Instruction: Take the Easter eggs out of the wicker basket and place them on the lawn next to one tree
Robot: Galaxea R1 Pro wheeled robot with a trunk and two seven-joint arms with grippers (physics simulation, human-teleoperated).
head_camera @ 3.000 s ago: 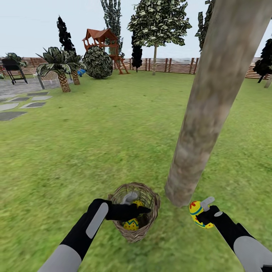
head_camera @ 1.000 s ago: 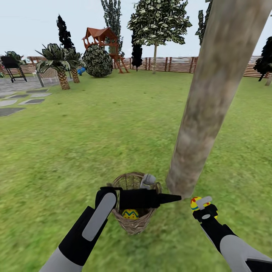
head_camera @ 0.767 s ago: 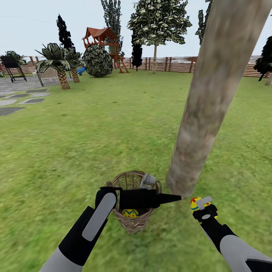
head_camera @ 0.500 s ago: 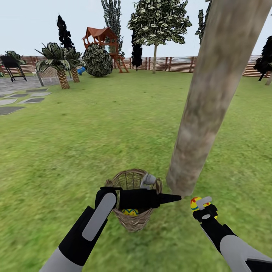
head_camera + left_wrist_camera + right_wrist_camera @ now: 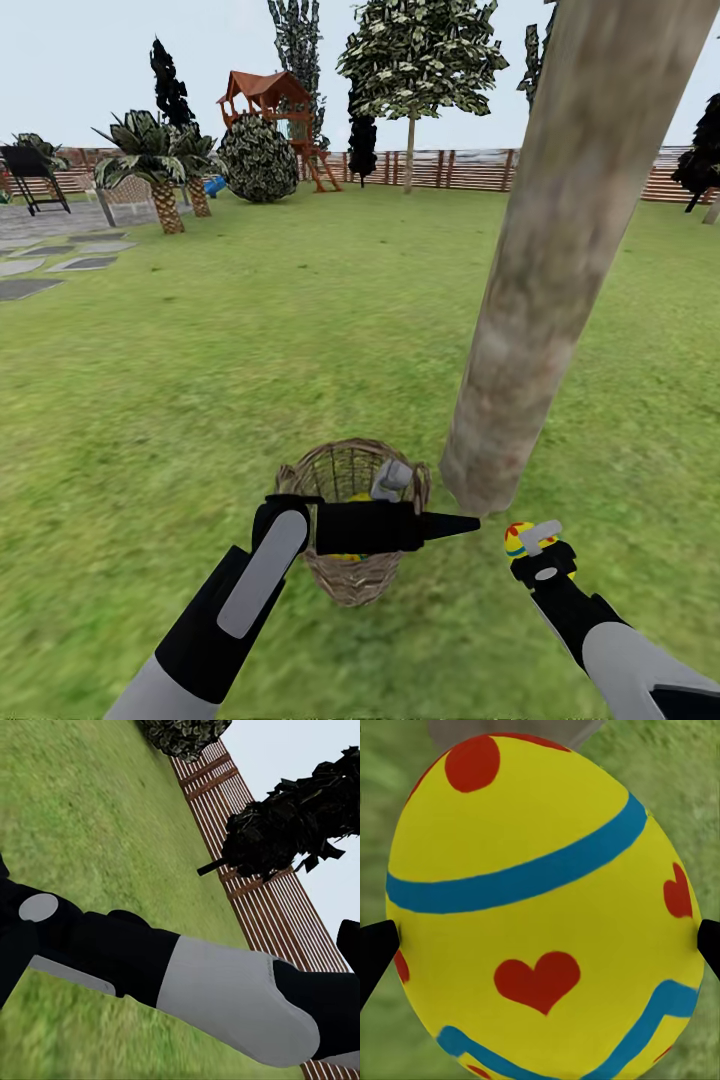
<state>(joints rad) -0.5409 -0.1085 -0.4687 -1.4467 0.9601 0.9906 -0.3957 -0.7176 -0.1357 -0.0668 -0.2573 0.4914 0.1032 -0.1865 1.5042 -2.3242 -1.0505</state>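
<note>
Although the right arm sits closest to the camera, its right gripper [image 5: 533, 543] already has work in hand: the fingers are closed on one Easter egg [image 5: 544, 907], pinching it at its widest part, with the dark fingertips touching both flanks in the right wrist view. In the head view that egg shows as a small yellow and red patch just above the wrist, held over the lawn [image 5: 250, 350] just beside the foot of the tree [image 5: 560, 250].

A little farther out, the left arm reaches across the wicker basket [image 5: 350, 520], which stands upright on the grass just beside the trunk. The left gripper [image 5: 392, 480] hangs at the basket's right rim; whether its fingers are wide or narrow I cannot tell. A sliver of yellow below the forearm suggests at least one egg lies in the basket, though how many is hidden.

The egg looks hard, smooth and rounded, so it would likely be light but slippery, and prone to squirting out if squeezed off-centre. Gripping across the broad middle, as here, seems the safest hold. Once released it may roll, so it should be set down low.

Beyond stand palms, a play tower and the wooden fence [image 5: 450, 170].
</note>
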